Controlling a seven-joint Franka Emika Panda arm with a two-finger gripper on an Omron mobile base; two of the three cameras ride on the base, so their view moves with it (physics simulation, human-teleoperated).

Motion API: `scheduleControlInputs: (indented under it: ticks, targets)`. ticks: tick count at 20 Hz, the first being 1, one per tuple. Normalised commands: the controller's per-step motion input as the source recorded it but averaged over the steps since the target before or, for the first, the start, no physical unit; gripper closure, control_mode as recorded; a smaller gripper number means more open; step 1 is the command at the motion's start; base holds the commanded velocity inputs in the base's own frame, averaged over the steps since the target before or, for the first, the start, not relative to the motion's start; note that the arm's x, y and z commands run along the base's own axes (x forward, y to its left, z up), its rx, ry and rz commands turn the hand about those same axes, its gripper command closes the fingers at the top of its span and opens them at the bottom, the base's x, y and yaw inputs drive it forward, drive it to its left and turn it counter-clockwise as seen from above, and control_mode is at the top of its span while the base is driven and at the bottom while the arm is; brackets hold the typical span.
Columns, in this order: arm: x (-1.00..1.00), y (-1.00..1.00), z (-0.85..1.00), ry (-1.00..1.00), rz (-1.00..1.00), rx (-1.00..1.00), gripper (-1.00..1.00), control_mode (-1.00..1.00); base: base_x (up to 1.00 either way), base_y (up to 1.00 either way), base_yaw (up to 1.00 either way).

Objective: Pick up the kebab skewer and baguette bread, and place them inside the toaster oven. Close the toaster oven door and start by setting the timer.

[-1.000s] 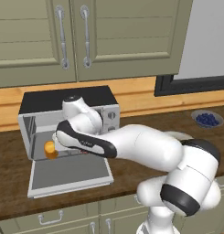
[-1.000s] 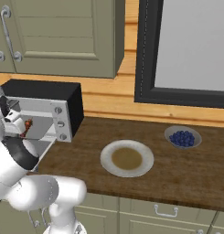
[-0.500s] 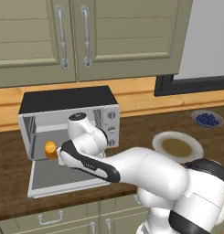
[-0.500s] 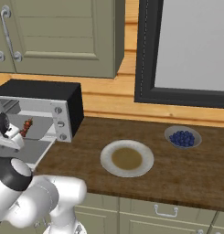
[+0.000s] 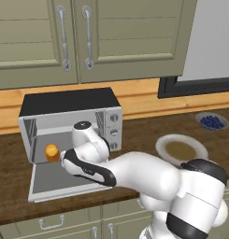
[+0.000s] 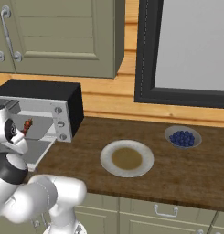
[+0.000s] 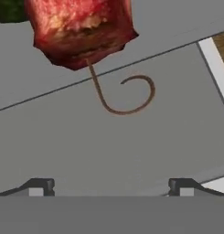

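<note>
Hand (image 7: 111,185): fingers (image 7: 40,185) are standing spread wide, pinching nothing, hovering just before the oven mouth
Kebab skewer (image 7: 81,32): lying inside the toaster oven (image 5: 69,105) on its grey floor, curled wire end pointing toward the hand; it is sitting free of the fingers, so it looks released
Baguette bread (image 5: 52,151): resting inside the cavity at its left, yellow-orange end facing out
Toaster oven door (image 5: 55,179): hanging fully dropped, flat over the surface (image 6: 145,183), leaving the opening clear for loading
Step in hand: both foods are looking stowed; backing out and lifting the door is coming next
Bystanders: cream plate (image 6: 127,158) and bowl of blueberries (image 6: 182,137) are sitting well apart to the right
</note>
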Motion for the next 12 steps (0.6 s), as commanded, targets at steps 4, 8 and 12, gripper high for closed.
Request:
scheduleControlInputs:
  ticks: [4, 8, 12]
  targets:
    - [0.60, 0.01, -0.11, 0.00, -0.06, 0.00, -1.00, -1.00, 0.00, 0.00, 0.00]
    - [0.46, 0.01, -0.26, 0.00, -0.04, 0.00, -1.00, -1.00, 0.00, 0.00, 0.00]
    - [0.38, 0.03, -0.14, 0.00, -0.03, 0.00, -1.00, -1.00, 0.00, 0.00, 0.00]
